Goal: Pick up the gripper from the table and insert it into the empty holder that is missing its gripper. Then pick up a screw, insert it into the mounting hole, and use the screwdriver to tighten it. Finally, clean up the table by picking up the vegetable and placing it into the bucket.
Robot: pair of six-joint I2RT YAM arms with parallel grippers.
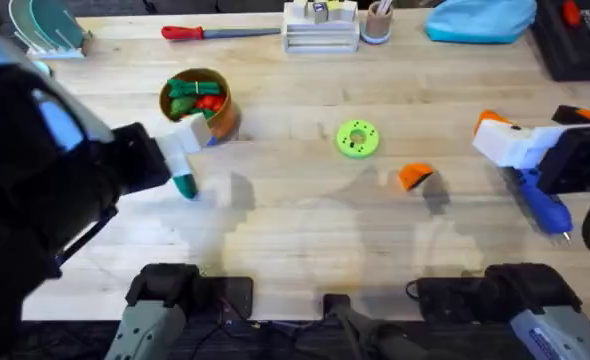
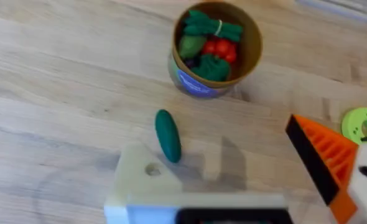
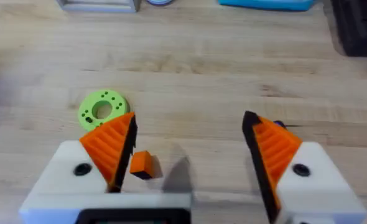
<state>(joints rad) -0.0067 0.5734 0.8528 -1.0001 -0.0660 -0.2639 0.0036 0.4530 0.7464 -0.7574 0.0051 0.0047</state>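
The left arm rises blurred and dark, its left end effector (image 2: 252, 180) spread empty over the vegetable (image 2: 168, 135) lying on the bench (image 1: 295, 250) near the bucket (image 2: 218, 46), one holder (image 2: 146, 177) bare, while the right end effector (image 3: 186, 149) gapes empty above the gripper (image 1: 414, 177).

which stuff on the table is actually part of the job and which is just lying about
Part of the job:
- orange gripper on the table
- empty white holder on the left gripper
- blue screwdriver
- dark-green vegetable
- bucket, already holding toy vegetables
- green disc

Just lying about:
- red-handled file
- blue cloth-like item
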